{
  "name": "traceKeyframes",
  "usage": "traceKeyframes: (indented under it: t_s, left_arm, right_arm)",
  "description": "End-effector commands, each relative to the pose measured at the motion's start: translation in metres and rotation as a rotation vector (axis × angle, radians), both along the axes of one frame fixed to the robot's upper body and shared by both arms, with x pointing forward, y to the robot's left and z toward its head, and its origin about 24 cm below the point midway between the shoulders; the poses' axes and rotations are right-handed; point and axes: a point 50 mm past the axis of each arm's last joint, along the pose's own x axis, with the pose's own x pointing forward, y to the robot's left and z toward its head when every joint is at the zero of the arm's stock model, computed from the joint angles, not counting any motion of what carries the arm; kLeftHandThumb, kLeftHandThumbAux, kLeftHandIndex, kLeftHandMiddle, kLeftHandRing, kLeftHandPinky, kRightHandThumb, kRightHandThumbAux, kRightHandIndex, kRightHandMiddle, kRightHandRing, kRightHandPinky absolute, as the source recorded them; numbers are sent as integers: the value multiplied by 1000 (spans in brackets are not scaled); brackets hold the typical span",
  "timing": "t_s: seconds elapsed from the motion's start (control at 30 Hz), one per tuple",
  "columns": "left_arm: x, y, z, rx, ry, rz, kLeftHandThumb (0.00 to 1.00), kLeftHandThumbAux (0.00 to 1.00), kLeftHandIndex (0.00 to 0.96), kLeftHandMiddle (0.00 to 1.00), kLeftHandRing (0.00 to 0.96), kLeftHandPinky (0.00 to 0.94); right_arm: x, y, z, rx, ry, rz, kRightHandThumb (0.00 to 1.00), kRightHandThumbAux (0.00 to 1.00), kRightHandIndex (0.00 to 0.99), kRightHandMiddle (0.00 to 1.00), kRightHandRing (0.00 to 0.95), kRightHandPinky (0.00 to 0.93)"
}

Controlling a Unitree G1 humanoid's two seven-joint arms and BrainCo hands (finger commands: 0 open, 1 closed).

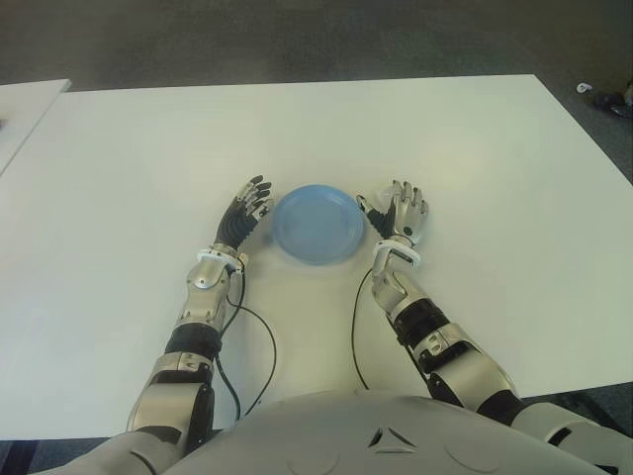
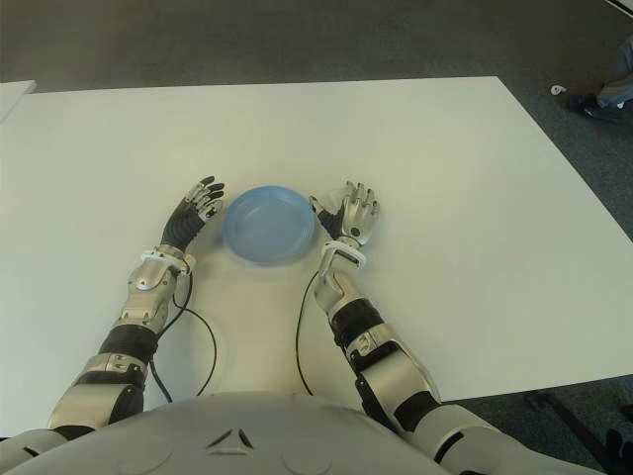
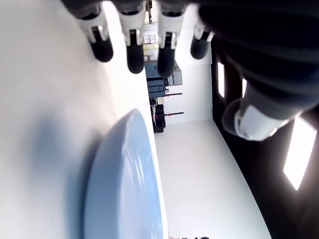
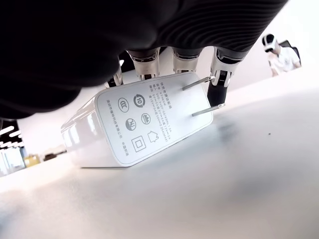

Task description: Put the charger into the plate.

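One charger [image 4: 137, 122] sits under the right hand [image 1: 401, 213], fingers draped but not closed; next, grip and carry to the plate [image 1: 316, 224]. Left hand [image 1: 247, 210] open beside it.

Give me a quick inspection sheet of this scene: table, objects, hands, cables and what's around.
Surface: white table, bare apart from the items below.
Job's things: blue plate, nothing in it; white charger on the table under the right robot hand, prongs out.
Clutter: nothing seen.
Hands: left robot hand beside the plate's left edge, fingers relaxed, holding nothing; right robot hand right of the plate, over the charger; grip cannot be confirmed.
Cables: black cables looping by both forearms.
Surroundings: dark floor; second table's corner at left.
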Motion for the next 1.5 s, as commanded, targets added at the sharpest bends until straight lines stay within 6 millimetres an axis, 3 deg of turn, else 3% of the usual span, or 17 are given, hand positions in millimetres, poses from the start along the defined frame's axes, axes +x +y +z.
traceKeyframes:
  t_s: [0.03,1.5]
  left_arm:
    - [-6,-3,-12,6,67,-2,0,559,88,153,133,113]
    - [-7,-1,-13,18,71,-10,0,566,86,150,130,110]
  right_arm:
    - [-18,-3,-26,12,121,-24,288,139,0,0,0,0]
    - [-14,-15,-19,50,52,-97,258,161,0,0,0,0]
